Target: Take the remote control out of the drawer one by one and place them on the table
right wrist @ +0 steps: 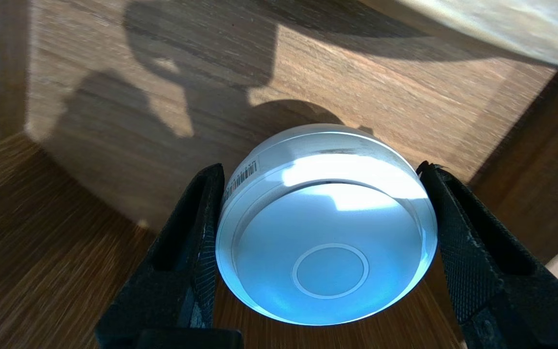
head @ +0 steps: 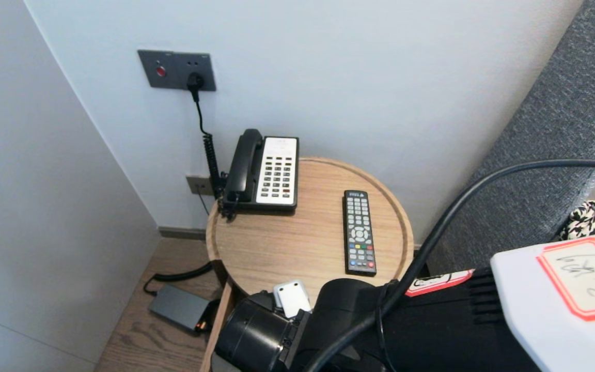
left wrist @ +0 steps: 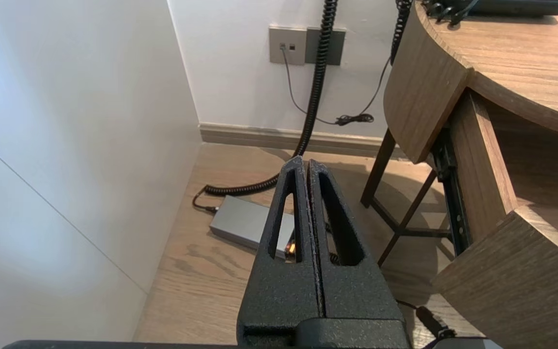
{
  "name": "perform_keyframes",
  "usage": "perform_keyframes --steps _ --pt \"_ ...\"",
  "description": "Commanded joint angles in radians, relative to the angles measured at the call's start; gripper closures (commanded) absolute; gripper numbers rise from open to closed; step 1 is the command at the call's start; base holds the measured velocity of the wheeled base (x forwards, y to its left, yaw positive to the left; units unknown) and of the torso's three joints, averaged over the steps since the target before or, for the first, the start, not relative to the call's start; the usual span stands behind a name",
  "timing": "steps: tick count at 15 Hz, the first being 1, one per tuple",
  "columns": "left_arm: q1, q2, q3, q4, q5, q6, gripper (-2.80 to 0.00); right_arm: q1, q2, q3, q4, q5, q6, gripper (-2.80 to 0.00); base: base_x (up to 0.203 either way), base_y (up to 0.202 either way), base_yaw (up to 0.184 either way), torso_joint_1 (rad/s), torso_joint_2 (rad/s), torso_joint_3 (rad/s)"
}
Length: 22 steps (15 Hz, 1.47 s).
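Note:
My right gripper is shut on a white round puck-shaped device with a barcode sticker on its rim. One finger presses each side of it. It hangs inside the wooden drawer, just above the drawer's floor. In the head view the right arm passes over the front edge of the round wooden table, and the gripper and device are hidden there. My left gripper is shut on nothing. It is parked beside the table, over the floor.
A black and white desk phone and a black remote lie on the table. A grey power adapter and coiled cord lie on the floor near the wall. The open drawer's side projects from under the tabletop.

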Motion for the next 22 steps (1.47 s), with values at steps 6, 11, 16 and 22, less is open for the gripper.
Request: perform_keyframes --steps 6,11,16,22 --pt "0.0 0.0 0.009 -0.001 0.0 0.0 0.0 0.035 -0.06 0.019 0.008 0.044 -0.005 0.0 0.0 0.0 0.0 0.0 0.0 0.0" --pt "0.0 0.0 0.009 -0.001 0.0 0.0 0.0 0.063 -0.084 0.074 0.003 0.068 -0.007 0.0 0.0 0.0 0.0 0.0 0.0 0.0" --pt "0.0 0.0 0.009 -0.001 0.0 0.0 0.0 0.075 -0.117 0.083 0.005 0.073 -0.008 0.0 0.0 0.0 0.0 0.0 0.0 0.0" --pt "0.0 0.0 0.009 -0.001 0.0 0.0 0.0 0.068 -0.15 0.07 0.007 0.07 -0.018 0.0 0.0 0.0 0.0 0.0 0.0 0.0"
